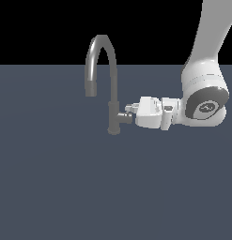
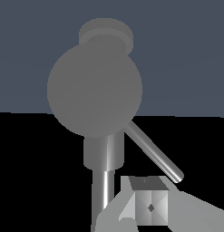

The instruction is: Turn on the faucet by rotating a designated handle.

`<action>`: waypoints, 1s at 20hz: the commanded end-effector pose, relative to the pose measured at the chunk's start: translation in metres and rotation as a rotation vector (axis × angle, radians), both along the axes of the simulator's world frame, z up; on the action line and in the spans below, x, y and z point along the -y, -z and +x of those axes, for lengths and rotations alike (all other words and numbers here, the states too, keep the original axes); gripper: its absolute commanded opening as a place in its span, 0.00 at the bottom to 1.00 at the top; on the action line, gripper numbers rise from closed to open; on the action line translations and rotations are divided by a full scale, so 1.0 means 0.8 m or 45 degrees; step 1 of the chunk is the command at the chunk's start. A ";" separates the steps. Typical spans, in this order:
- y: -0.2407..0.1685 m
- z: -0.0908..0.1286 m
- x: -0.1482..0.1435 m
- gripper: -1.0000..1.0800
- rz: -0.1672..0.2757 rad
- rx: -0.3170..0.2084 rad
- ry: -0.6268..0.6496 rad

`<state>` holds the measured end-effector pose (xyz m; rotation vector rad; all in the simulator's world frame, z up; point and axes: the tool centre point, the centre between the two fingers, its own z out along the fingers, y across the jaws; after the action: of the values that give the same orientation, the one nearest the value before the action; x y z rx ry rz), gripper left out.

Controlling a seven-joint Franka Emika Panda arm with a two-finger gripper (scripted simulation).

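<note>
The white arm reaches in from the exterior view's right, wrist level, its gripper pointing sideways at the faucet, which stands upright on the dark table. The handle juts from the faucet's lower body, right at the fingertips. Whether the gripper clasps it, I cannot tell.

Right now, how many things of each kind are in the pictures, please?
Faucet: 1
Handle: 1
Gripper: 1
Total: 3
</note>
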<state>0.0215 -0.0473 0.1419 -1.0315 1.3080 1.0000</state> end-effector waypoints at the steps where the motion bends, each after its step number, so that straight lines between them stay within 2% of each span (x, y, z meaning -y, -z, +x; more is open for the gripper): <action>1: 0.018 -0.022 -0.006 0.00 0.011 -0.030 -0.010; 2: 0.018 -0.022 -0.006 0.00 0.011 -0.030 -0.010; 3: 0.004 -0.010 -0.002 0.00 0.004 -0.002 -0.005; 10: 0.051 -0.040 -0.010 0.00 0.011 -0.028 -0.010; 11: 0.024 -0.025 -0.006 0.00 0.007 0.017 -0.010; 20: 0.095 -0.041 -0.010 0.00 0.011 -0.030 -0.010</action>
<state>0.0004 -0.0420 0.0934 -1.0395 1.2851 0.9999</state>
